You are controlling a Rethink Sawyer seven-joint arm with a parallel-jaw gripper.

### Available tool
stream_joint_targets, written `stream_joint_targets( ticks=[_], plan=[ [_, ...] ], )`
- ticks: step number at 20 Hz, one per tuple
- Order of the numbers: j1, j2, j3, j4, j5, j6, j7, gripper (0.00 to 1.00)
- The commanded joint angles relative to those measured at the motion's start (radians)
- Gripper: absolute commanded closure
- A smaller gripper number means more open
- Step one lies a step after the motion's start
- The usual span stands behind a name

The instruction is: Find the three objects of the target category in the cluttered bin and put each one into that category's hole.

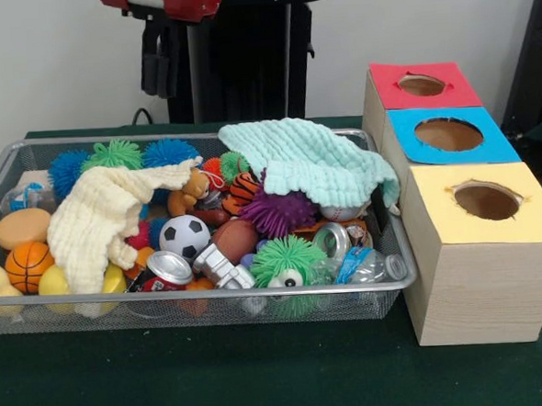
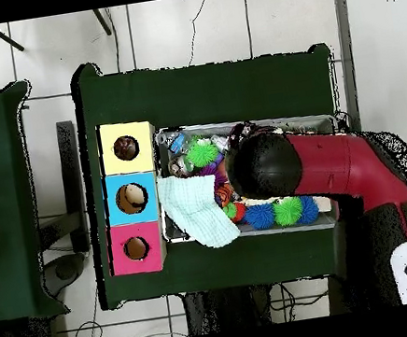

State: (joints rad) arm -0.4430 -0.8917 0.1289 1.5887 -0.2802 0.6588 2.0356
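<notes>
The hand (image 1: 157,67) hangs above the cluttered bin (image 1: 10,156), closed.

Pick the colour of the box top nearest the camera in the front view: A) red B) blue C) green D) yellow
D: in the front view the yellow-topped box stands closest, with the blue-topped box behind it and the red-topped box farthest back, all beside the wire bin.

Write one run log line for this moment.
gripper: raised behind bin, closed | cluttered bin: full | boxes: three, holes open
</notes>
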Motion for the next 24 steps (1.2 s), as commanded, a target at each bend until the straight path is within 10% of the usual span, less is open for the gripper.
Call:
stream_joint_targets(
  ticks=[1,24],
  plan=[
    [-0.114,-0.008,0.143,0.054,-0.002,0.206,-0.327,1.00],
    [-0.031,0.163,0.116,0.106,-0.129,-0.081,0.000,1.00]
  ],
)
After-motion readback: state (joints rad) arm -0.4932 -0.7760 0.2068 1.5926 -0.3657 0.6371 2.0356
